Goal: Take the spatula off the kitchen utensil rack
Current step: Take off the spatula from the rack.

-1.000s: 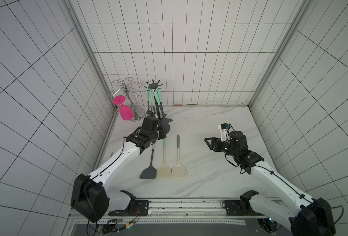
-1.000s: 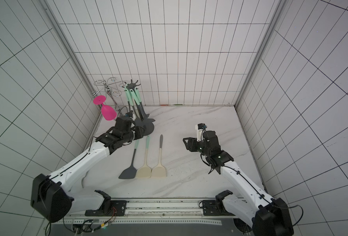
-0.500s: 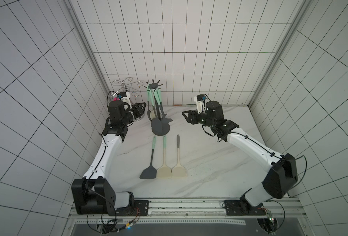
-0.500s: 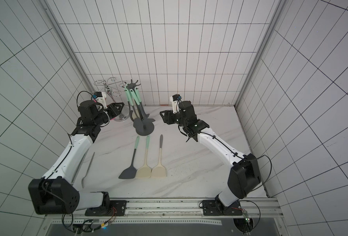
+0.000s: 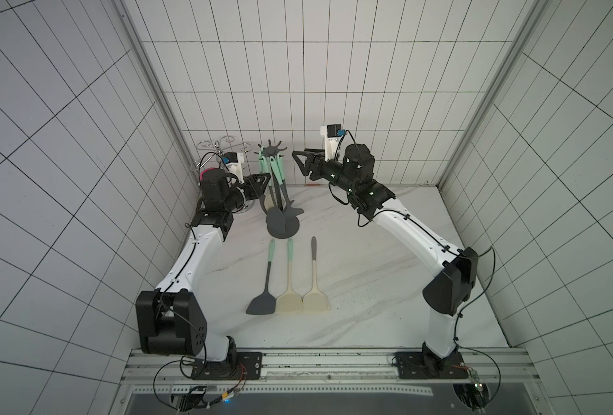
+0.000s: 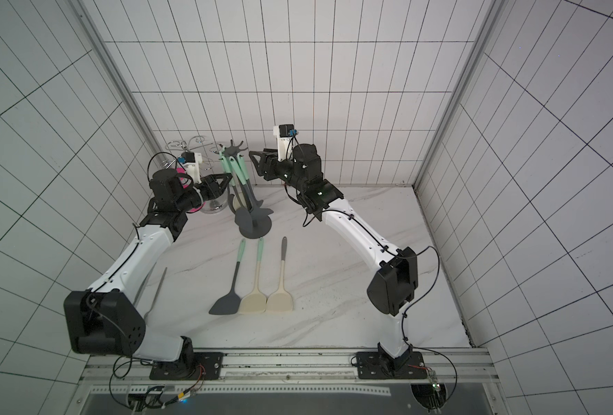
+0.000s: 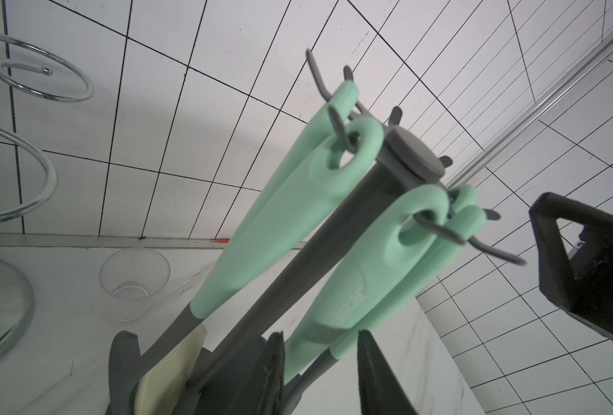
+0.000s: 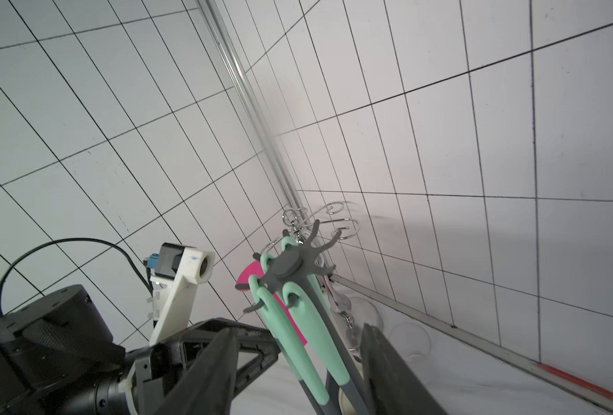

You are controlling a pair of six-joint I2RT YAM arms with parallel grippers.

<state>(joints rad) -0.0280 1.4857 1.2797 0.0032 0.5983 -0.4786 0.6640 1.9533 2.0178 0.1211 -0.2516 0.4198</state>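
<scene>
Three spatulas on table; right tool released; left tool flanks handle on rack, grip unclear.

Left gripper: was low by the round base of the tall dark grey pole utensil rack. Now raised to the rack's 9 o'clock, just beside the mint-green hanging handles.

Right gripper: was low over the white marble tabletop, 3 o'clock side. Now up at the rack's 3 o'clock, near hook height.

Pink stemmed glass: now mostly hidden behind the left wrist.
</scene>
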